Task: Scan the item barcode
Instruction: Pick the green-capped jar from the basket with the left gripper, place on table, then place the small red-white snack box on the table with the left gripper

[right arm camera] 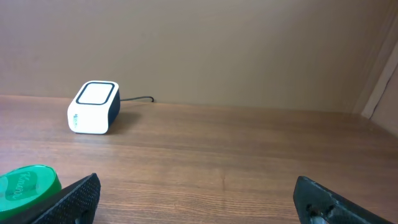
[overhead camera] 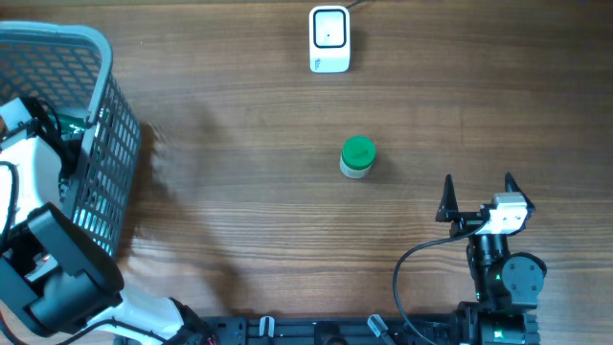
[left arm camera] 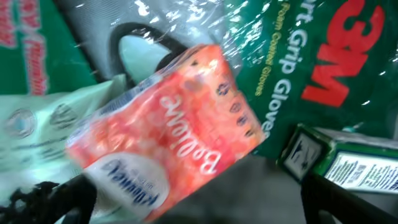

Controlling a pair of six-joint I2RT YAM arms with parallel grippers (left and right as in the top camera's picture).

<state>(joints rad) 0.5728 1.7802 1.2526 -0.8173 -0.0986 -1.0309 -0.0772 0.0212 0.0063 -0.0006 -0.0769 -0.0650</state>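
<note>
Pack point(left arm camera: 168, 124) can't be seen overhead; my left arm point(overhead camera: 43, 163) bends down into the basket point(overhead camera: 105, 115). My right gripper point(overhead camera: 477, 187) sits toward the table's point(overhead camera: 239, 192) near edge, fingers apart and pointing at the far side. The jar point(overhead camera: 357, 156) is up-left of it, apart, and the scanner point(overhead camera: 329, 39) is farther off.

Left wrist: my left gripper point(left arm camera: 199, 208) is spread wide. The orange pack lies tilted just ahead, between the fingers point(left arm camera: 56, 196); contact unclear. It lies on a glove bag point(left arm camera: 311, 62), with a box point(left arm camera: 354, 162) to the right.

Right wrist: fingers apart, jar by the left finger, scanner ahead-left.
</note>
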